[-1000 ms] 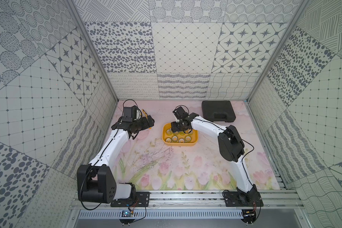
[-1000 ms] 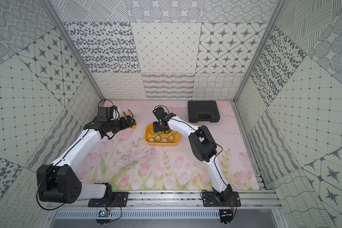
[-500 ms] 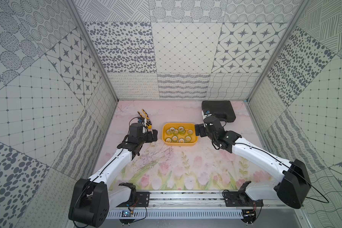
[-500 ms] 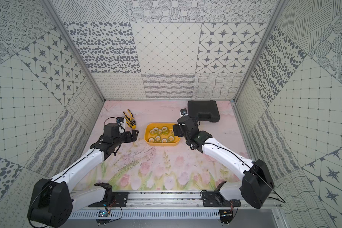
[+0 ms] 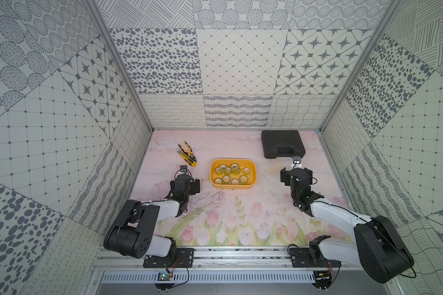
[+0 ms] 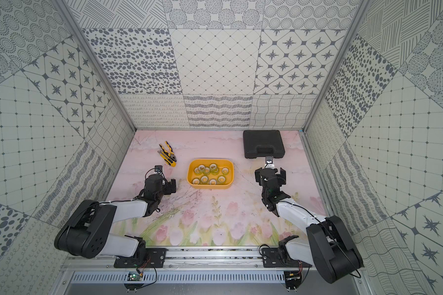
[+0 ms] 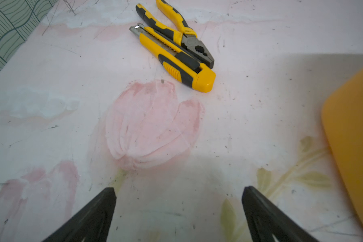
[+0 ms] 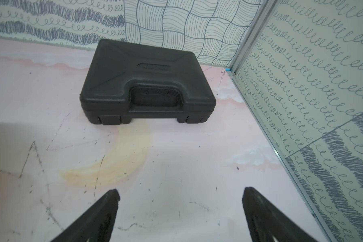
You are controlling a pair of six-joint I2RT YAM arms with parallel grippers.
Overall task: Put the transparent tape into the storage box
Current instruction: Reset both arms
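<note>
The storage box [image 5: 213, 176] [image 6: 190, 176] is a shallow yellow tub at mid-table in both top views. Several rolls of transparent tape [image 5: 235, 167] [image 6: 213, 167] lie inside it. My left gripper [image 5: 185, 183] [image 6: 160, 183] hangs left of the box, open, with only bare mat between its fingers in the left wrist view [image 7: 179, 191]; the box's wall [image 7: 352, 146] shows at that view's edge. My right gripper [image 5: 296, 174] [image 6: 269, 174] hangs right of the box, open and empty [image 8: 181, 192].
A closed black case [image 5: 281, 143] [image 8: 147, 83] lies at the back right, just beyond my right gripper. Yellow-black pliers [image 5: 186, 149] [image 7: 197, 48] and a yellow utility knife [image 5: 189, 160] [image 7: 176, 62] lie at the back left. Patterned walls close in the mat on three sides.
My right arm has left the storage box, swung to its right and opened wider. My left arm has drawn back from beside the pliers toward the front.
</note>
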